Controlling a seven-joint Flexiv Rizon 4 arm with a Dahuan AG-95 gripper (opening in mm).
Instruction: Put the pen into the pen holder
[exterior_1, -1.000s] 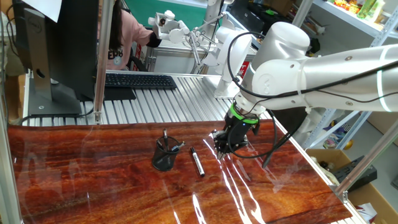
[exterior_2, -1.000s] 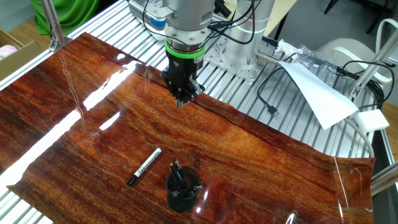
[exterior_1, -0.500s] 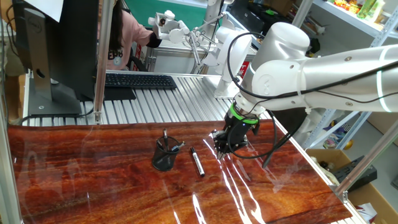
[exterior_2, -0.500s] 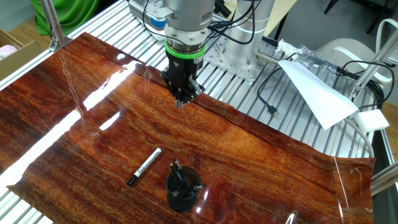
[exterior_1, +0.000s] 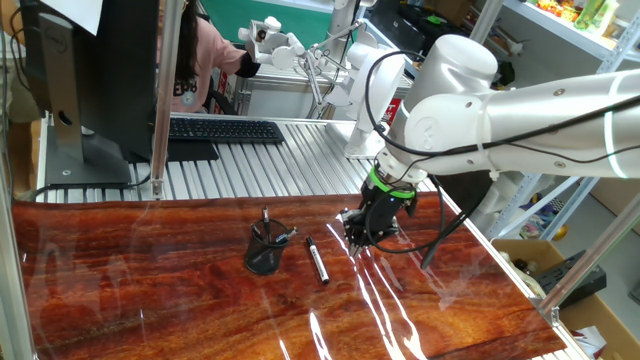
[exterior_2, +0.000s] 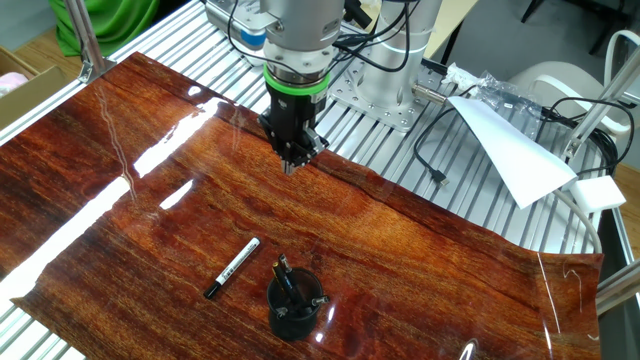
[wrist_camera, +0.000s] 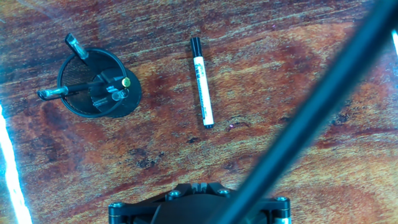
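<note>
The pen (exterior_1: 317, 260) lies flat on the reddish wood tabletop, a slim barrel that is part black and part white. It lies just beside the pen holder (exterior_1: 262, 262), a small black mesh cup with shorter dark pens standing in it. The other fixed view shows the pen (exterior_2: 232, 267) to the left of the pen holder (exterior_2: 290, 322). My gripper (exterior_1: 352, 243) hangs shut and empty near the far edge of the wood, well apart from both. In the hand view the pen (wrist_camera: 202, 84) and pen holder (wrist_camera: 93, 113) lie ahead of the gripper's housing (wrist_camera: 199, 202).
A dark cable (wrist_camera: 311, 106) crosses the hand view diagonally. Beyond the wood lies ribbed aluminium table with a keyboard (exterior_1: 225, 130), a monitor (exterior_1: 90, 80) and a metal post (exterior_1: 165, 100). White paper (exterior_2: 510, 150) and cables (exterior_2: 430, 150) lie at the other side.
</note>
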